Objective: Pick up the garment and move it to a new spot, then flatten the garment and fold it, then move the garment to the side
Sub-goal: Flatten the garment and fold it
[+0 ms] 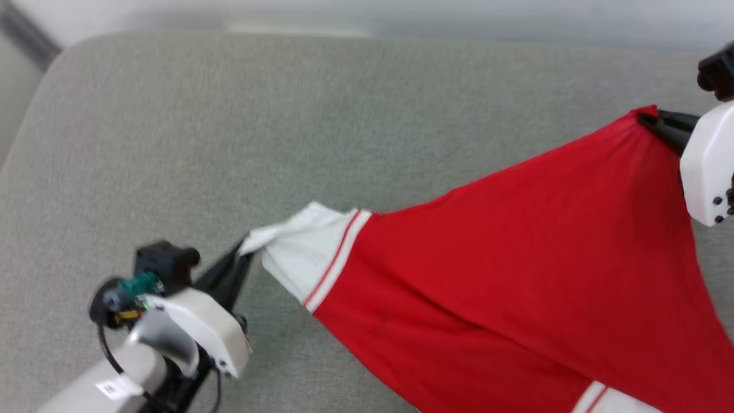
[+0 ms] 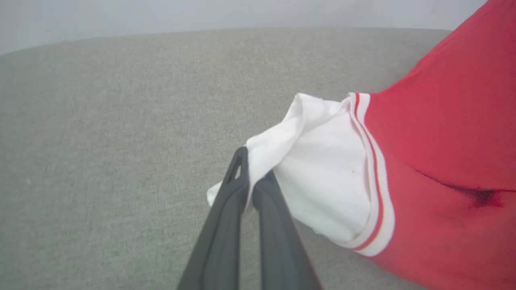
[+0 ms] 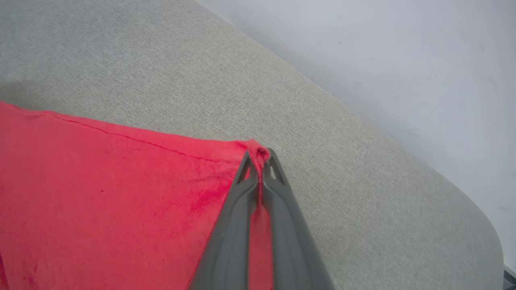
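Nearest the camera, the left gripper [image 1: 243, 253] is pinching the edge of a white sleeve [image 1: 301, 252], its two dark fingers pressed together on the cloth. The left wrist view shows the fabric bunching where they are biting. From there the shirt [image 1: 516, 258] is stretching up and to the right as a taut red sheet, hanging above the grey padded surface [image 1: 229, 115]. Its lower part is running off the bottom edge of the head view, beside a second white sleeve [image 1: 602, 401], so whether it is touching the padding cannot be told. Farther off, the right gripper [image 1: 651, 119] is clamping a red corner of the shirt, jaws closed tight on it.

This appears to be the carrying or spreading step: the shirt is being held up between both arms, not yet laid flat. The next move is likely calling for both arms to travel together, holding the tension even, then lowering the cloth smoothly onto open padding without letting the thin fabric slip or fold under.
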Robot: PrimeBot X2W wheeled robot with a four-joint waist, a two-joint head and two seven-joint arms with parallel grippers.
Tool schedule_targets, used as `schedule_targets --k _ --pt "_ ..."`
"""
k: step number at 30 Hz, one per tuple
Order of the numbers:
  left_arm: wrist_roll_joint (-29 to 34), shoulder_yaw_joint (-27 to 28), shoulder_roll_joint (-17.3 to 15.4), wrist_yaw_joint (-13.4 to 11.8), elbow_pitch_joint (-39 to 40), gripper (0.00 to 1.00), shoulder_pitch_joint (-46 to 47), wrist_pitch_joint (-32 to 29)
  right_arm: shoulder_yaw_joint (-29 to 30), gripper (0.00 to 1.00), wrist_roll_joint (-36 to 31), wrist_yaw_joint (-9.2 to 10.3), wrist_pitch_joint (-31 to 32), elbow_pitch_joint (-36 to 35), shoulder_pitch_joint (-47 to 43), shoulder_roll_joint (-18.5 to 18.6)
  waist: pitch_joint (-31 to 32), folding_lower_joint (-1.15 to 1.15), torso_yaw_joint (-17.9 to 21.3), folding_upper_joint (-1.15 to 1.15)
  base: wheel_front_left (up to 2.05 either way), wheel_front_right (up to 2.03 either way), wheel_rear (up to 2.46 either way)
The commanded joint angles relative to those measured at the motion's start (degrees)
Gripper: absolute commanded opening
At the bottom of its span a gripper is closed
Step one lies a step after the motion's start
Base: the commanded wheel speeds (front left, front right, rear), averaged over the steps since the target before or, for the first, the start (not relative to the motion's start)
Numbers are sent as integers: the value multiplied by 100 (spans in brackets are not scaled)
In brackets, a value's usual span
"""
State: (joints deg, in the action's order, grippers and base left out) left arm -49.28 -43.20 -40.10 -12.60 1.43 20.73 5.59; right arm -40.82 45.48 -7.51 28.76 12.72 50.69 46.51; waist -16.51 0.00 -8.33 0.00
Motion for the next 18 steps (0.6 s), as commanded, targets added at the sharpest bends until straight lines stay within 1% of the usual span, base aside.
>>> schedule_targets --k 1,5,10,13,18 --pt "58 80 -99 0 62 0 223 -50 110 0 -7 4 -165 -99 -118 62 340 0 225 0 0 0 0" --pt "122 212 -216 -45 245 0 621 -252 372 0 -80 4 -413 -269 -279 59 546 0 375 0 0 0 0" --pt "243 403 -264 35 303 0 1426 -521 794 0 -317 4 -564 -398 -173 -118 569 0 529 0 0 0 0" --pt "379 469 -294 138 258 0 2089 -755 1057 0 -501 4 -553 -442 56 -261 475 0 589 0 0 0 0" --pt "643 528 -156 403 51 0 3416 -1211 1451 0 -865 4 -455 -383 744 -485 190 0 634 0 0 0 0"
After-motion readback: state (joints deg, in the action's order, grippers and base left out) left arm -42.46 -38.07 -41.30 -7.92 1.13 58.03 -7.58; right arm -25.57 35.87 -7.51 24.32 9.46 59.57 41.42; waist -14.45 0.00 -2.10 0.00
